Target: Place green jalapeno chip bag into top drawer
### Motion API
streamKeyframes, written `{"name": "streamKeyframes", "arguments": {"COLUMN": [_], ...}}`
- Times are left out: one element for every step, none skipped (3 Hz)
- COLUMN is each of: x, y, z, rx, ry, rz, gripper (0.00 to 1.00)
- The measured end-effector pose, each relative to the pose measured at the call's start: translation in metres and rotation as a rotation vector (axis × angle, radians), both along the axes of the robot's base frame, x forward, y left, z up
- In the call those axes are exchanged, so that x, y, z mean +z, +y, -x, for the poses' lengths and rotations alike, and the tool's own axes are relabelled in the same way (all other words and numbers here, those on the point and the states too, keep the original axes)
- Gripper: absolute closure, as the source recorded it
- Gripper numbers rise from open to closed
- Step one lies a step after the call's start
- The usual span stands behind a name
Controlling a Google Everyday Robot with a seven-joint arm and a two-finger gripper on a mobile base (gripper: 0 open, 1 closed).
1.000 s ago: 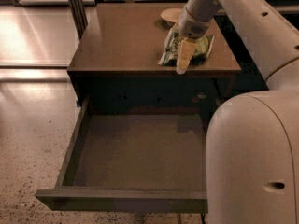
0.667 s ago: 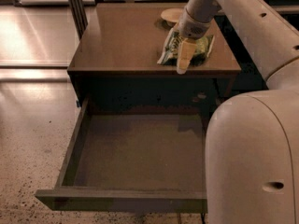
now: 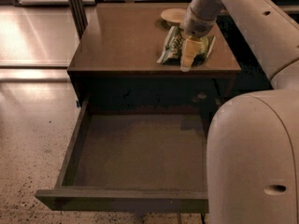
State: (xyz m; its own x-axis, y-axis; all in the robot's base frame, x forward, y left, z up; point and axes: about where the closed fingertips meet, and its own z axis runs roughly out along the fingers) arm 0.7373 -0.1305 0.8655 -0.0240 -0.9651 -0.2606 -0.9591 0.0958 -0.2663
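My gripper (image 3: 188, 55) is down on the bag (image 3: 171, 45), which lies on the tabletop (image 3: 121, 36) near its front edge, just in front of the bowl (image 3: 172, 15). I can't tell from here whether my grip is spread or closed on it. The drawer (image 3: 121, 200) is pulled out below, so to do the step well I'd get a firm pinch on the crumpled foil mid-bag before lifting, go straight up to clear the table edge without nudging the bowl, then carry it out over the drawer's middle and release low.
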Motion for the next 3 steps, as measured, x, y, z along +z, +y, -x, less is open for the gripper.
{"name": "streamKeyframes", "arguments": {"x": [-0.014,-0.027,-0.027], "y": [0.010,0.015,0.015], "z": [-0.001,0.001,0.001], "rx": [0.023,0.038,0.038], "ry": [0.017,0.049,0.050], "rz": [-0.017,-0.036,-0.036], "gripper": [0.00,0.00,0.19]}}
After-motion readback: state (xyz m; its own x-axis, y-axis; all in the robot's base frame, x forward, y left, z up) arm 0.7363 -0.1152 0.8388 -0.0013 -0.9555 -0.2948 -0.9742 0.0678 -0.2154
